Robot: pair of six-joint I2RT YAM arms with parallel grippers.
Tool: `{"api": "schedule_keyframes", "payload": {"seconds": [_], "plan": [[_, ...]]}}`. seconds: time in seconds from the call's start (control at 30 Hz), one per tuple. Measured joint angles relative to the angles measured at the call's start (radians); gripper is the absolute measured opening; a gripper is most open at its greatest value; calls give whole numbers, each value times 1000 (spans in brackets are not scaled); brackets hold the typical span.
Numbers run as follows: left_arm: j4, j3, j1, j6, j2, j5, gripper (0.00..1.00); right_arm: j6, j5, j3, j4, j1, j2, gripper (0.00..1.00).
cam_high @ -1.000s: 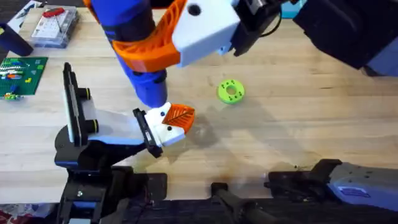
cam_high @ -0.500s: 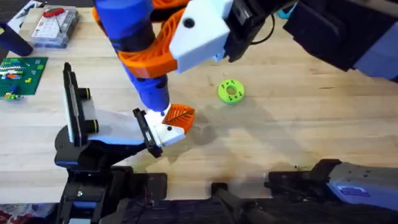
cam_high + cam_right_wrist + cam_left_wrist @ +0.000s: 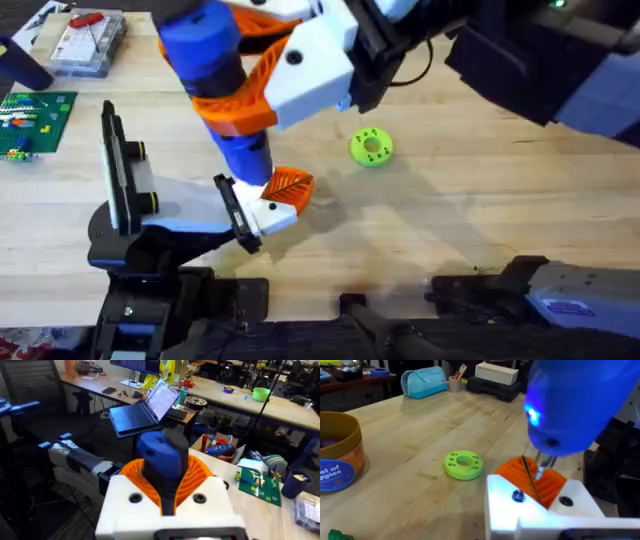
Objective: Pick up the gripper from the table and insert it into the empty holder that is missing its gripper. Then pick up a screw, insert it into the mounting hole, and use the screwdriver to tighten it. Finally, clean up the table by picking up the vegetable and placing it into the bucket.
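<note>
Screwdriver (image 3: 222, 90), thick blue cylinder, in ribbed orange-padded right pincer (image 3: 262, 80).

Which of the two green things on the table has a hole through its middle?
The lime-green round disc, lying flat beside the orange gripper; the small dark-green vegetable is a solid lump.

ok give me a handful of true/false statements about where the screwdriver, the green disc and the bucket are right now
1. The screwdriver is held in the right gripper, its tip down at the white-and-orange part on the holder. True.
2. The lime-green disc sits inside the bucket. False: it lies flat on the table, apart from the bucket.
3. The screwdriver lies flat on the table. False: it stands tilted, bit pointing down.
4. A green toy-brick baseplate lies near the table's far left edge. True.
</note>
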Motion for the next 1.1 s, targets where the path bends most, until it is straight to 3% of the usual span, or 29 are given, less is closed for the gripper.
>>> {"api": "schedule_keyframes", "payload": {"seconds": [1.1], "plan": [[0,0,0,0,0,0,19,7,55,-12,1,1,22,80]]}}
